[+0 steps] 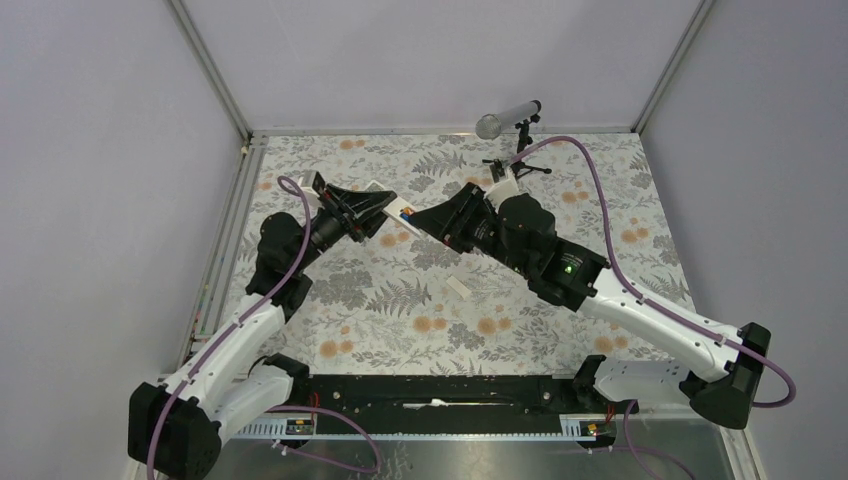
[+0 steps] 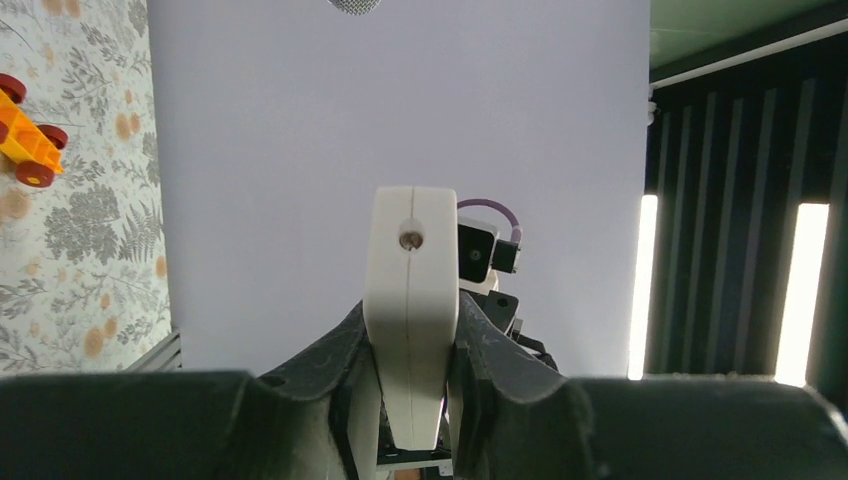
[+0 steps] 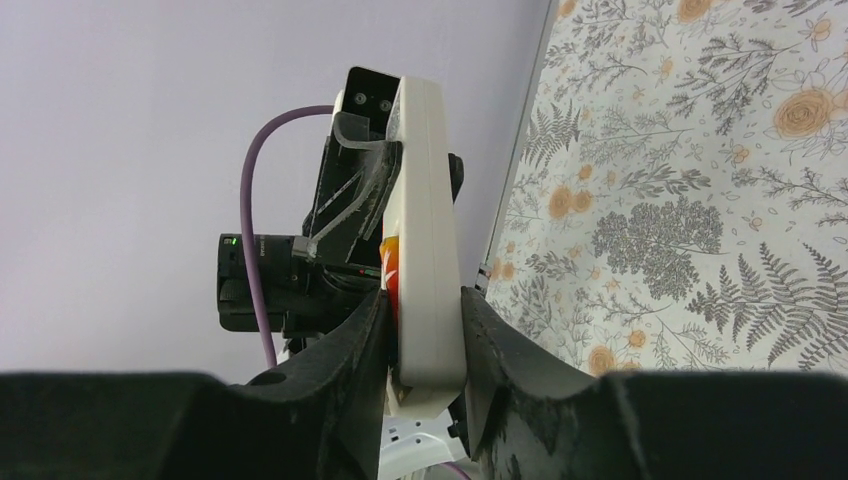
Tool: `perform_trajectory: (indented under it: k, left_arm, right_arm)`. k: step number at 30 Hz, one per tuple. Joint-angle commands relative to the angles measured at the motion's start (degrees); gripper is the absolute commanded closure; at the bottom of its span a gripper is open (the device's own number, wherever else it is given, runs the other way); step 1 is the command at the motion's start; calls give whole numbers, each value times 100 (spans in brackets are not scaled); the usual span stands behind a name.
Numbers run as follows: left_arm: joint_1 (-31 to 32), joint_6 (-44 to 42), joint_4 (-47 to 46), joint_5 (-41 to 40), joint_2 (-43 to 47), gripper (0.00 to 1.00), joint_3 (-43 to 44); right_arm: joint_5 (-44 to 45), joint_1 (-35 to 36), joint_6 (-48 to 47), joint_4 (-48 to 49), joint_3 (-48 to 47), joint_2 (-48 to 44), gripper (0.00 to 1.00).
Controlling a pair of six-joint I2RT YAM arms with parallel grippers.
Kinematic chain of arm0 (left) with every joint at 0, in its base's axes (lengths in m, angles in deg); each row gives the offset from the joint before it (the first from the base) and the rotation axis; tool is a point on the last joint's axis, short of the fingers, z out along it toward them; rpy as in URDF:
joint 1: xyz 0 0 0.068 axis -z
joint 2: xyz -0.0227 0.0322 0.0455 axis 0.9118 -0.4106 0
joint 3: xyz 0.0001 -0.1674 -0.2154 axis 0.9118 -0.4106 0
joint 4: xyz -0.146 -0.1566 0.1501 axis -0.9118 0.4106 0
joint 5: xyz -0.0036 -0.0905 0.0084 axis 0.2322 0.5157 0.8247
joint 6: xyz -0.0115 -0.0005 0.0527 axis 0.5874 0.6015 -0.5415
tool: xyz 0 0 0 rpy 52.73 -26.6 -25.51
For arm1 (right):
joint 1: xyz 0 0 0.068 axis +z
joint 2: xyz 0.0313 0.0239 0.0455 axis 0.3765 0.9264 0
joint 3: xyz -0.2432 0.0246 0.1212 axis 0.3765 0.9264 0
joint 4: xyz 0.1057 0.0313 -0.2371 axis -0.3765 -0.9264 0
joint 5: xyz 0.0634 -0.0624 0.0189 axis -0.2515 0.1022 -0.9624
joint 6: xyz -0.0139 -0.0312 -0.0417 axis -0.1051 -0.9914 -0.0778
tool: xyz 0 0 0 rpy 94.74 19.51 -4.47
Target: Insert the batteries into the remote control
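The remote is held off the desk between the two arms, over the far left part of the flowered top; it runs from the left claw down-right to the right claw, one claw at each end.

Left claw: clenched on the remote; in the left wrist view the white end of the bar stands upright between the dark fingers, which press on both of its long sides.

Right claw: opening to let go of the other end; in the right wrist view the remote is seen edge-on, and the two fingers are still on either side of it, at its front and back faces.

The batteries sit in the remote, in the stretch between the claws; from above they show as a small patch of red and blue; from the right wrist only a red-orange sliver shows on the side facing the left arm. How fully they are seated I cannot tell.

A small white cover lies flat on the desk, nearer the arm bases and apart from both claws. An orange toy car with red wheels shows at the edge of the left wrist view. A grey tube on a small tripod stands at the far edge.
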Motion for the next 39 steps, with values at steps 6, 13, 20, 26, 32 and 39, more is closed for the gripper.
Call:
perform_trajectory:
  k: [6,13,20,26,32,39]
  left_arm:
    - [65,-1023,602,-24,369,100,597]
    - [65,-1678,1207,-45,375,100,782]
    - [64,-2042,1419,-4,390,100,790]
    - [64,-2432,1498,49,372,100,828]
    - [65,-2615,1421,79,401,100,814]
    - [64,-2993,1748,25,410,100,956]
  right_arm:
    - [-71,-5,-52,-285,-135,56,43]
    - [-96,-9,-356,-224,-165,-32,20]
    - [-284,-5,-458,-117,-191,43,15]
    - [-283,-5,-411,-181,-216,113,17]
    - [-427,-22,-386,-420,-362,317,33]
    - [-397,-49,-518,-615,-425,409,29]
